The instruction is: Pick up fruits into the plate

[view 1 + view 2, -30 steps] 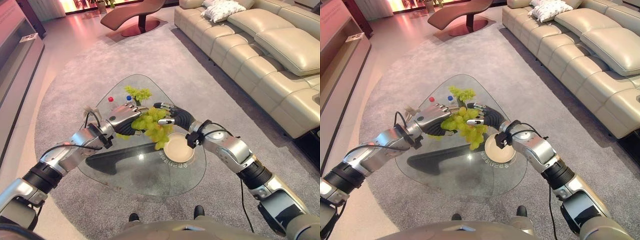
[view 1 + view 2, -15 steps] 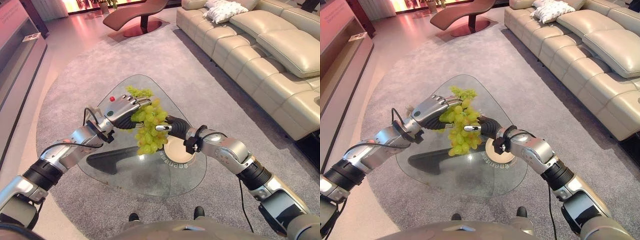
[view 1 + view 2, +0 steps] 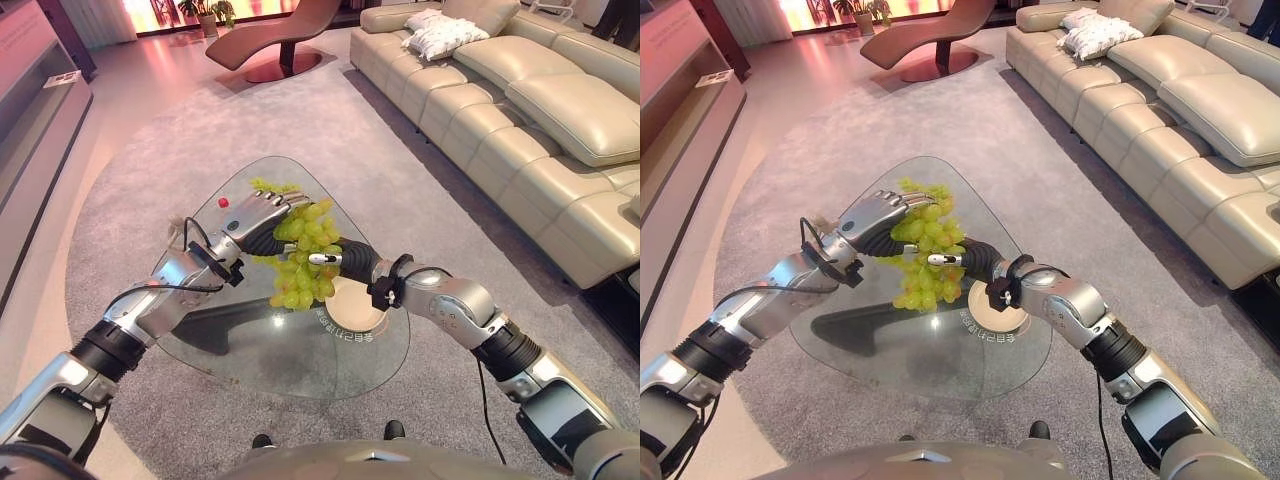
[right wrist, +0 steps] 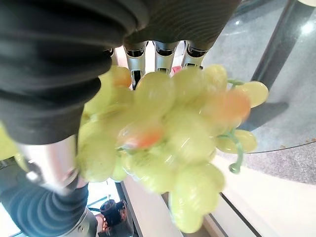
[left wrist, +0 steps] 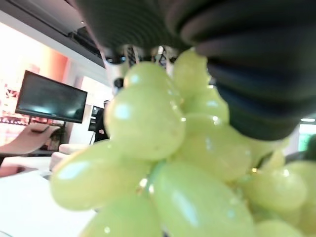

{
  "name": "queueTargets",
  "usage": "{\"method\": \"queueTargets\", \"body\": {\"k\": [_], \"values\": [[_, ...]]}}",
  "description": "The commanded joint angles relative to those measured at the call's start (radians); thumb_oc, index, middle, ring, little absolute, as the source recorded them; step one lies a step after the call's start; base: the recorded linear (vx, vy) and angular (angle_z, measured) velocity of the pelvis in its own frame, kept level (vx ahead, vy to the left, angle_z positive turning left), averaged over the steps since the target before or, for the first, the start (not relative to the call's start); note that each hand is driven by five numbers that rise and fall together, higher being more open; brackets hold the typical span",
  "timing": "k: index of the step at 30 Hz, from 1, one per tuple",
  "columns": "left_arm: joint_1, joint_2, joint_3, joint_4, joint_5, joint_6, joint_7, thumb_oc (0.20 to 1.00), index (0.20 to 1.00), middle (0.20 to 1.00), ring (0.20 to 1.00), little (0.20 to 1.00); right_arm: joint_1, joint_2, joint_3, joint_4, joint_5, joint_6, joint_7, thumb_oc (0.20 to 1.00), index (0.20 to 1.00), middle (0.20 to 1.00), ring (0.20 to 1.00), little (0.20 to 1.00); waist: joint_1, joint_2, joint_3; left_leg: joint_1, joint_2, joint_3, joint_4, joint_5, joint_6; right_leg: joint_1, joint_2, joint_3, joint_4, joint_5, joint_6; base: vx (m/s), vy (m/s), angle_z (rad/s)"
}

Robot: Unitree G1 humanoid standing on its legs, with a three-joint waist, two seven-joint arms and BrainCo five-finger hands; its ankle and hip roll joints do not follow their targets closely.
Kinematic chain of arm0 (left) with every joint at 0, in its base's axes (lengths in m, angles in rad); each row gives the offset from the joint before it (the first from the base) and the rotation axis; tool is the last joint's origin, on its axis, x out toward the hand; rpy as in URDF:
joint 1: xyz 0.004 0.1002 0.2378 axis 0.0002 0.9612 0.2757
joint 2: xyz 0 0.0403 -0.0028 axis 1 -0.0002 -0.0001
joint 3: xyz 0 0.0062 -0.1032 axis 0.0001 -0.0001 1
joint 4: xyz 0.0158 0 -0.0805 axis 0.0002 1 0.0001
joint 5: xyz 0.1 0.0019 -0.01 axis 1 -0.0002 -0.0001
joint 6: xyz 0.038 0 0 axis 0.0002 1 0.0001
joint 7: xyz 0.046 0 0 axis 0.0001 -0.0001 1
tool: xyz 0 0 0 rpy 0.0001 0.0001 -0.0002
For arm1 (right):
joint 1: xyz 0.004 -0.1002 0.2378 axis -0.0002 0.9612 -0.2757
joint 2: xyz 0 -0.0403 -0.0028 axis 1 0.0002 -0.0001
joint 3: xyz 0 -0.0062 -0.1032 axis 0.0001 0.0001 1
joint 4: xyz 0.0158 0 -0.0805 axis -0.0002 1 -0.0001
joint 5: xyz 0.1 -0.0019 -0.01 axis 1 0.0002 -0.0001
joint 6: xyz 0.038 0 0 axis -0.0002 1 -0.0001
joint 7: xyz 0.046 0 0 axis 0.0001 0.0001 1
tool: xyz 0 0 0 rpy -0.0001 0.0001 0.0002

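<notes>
While the grape bunch point(image 3: 303, 255) hangs clear above the glass desk point(image 3: 330, 350), the main risk I judge is a drop: the cluster is loose and heavy at its lower end, and if my two hands part unevenly it could slip out and land on the glass or roll to the carpet point(image 3: 150, 140). A second risk is a miss at the plate point(image 3: 355, 300); the bunch sits just to the plate's left and slightly beyond it, not yet over it, so a release here would put fruit on the desk. Single grapes could also shear off under too firm a squeeze.

Pose: both arms reach forward and meet over the middle of the desk. My left hand point(image 3: 255, 215) lies over the top of the bunch, fingers curled down around the upper grapes. My right hand point(image 3: 958, 258) closes against the bunch from the plate side, its thumb and fingers wrapped on the cluster, wrist above the plate's far right rim. A second bunch point(image 3: 265, 186) rests on the far part of the desk, untouched.
</notes>
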Motion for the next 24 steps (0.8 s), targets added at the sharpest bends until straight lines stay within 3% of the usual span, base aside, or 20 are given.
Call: {"method": "queueTargets", "body": {"k": [1,23,24], "values": [[-0.160,-0.030,-0.011,-0.015,-0.071,0.030,0.015,0.200,0.200,0.200,0.200,0.200,-0.059,0.141,0.062,-0.120,0.073,-0.100,0.028,0.200,0.200,0.200,0.200,0.200,0.000,-0.042,-0.005,-0.002,-0.009,0.035,0.031,-0.085,0.016,0.038,-0.071,-0.084,0.030,-0.051,0.051,0.00,0.000,0.00],[-0.158,-0.097,-0.044,0.021,-0.071,0.052,-0.011,0.200,0.200,0.200,0.200,0.200,-0.036,0.186,0.018,-0.119,0.106,-0.138,-0.023,0.200,0.200,0.200,0.200,0.200,-0.017,-0.042,-0.001,0.009,-0.007,0.036,0.030,-0.089,0.023,0.042,-0.062,-0.065,0.034,-0.058,0.049,0.00,0.001,-0.01],[-0.155,-0.095,-0.043,0.023,-0.068,0.059,-0.027,0.570,0.570,0.570,0.570,0.570,-0.030,0.187,0.013,-0.117,0.108,-0.142,-0.018,0.200,0.200,0.200,0.200,0.200,-0.017,-0.042,-0.001,0.008,-0.008,0.036,0.031,-0.089,0.023,0.041,-0.062,-0.065,0.035,-0.058,0.049,0.00,0.000,0.00]]}}
